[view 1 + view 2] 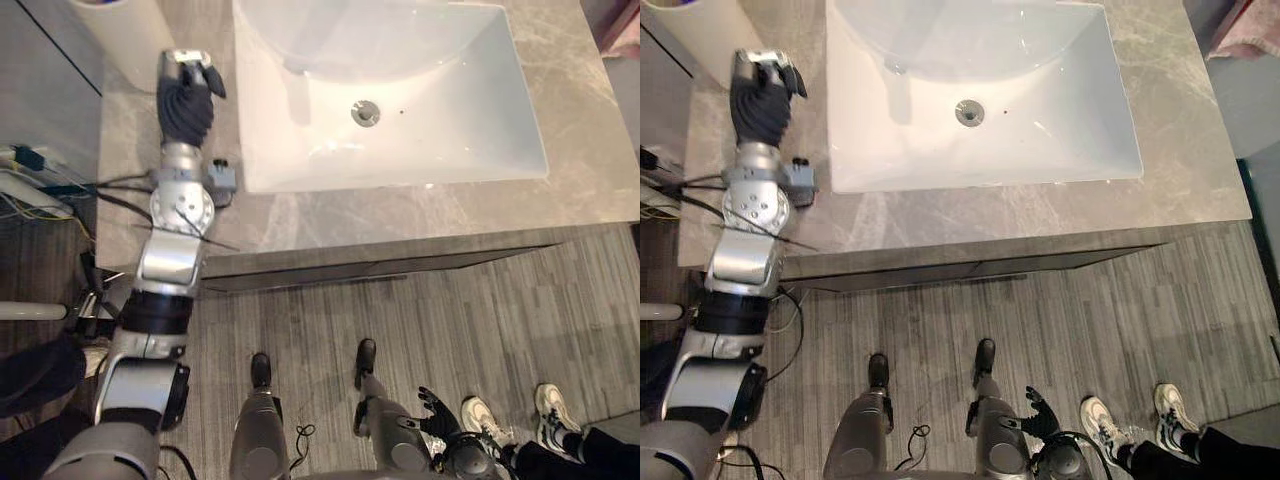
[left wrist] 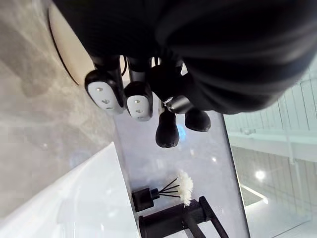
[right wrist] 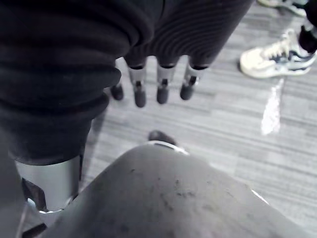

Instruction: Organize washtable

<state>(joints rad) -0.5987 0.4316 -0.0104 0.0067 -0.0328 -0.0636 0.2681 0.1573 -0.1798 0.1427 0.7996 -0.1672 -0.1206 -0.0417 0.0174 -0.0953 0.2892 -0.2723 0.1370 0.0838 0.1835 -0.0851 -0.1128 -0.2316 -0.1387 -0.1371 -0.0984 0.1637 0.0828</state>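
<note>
My left hand (image 1: 186, 96) is moving over the grey marble counter (image 1: 400, 215) left of the white sink basin (image 1: 450, 120), just in front of a cream cylindrical container (image 1: 120, 30). In the left wrist view its fingers (image 2: 136, 99) are curled with nothing between them, and the cream container (image 2: 69, 54) lies right behind them. Past them stand a black reed diffuser bottle (image 2: 143, 198) with a white flower and a black faucet (image 2: 178, 220). My right hand (image 1: 436, 410) hangs low beside the legs, with its fingers (image 3: 163, 82) straight over the wood floor.
The basin's drain (image 1: 365, 112) sits near its middle. Pink cloth (image 1: 1250, 30) lies past the counter's right end. A person's white shoes (image 1: 520, 415) stand on the floor at the lower right. Cables and boxes (image 1: 35, 180) lie left of the counter.
</note>
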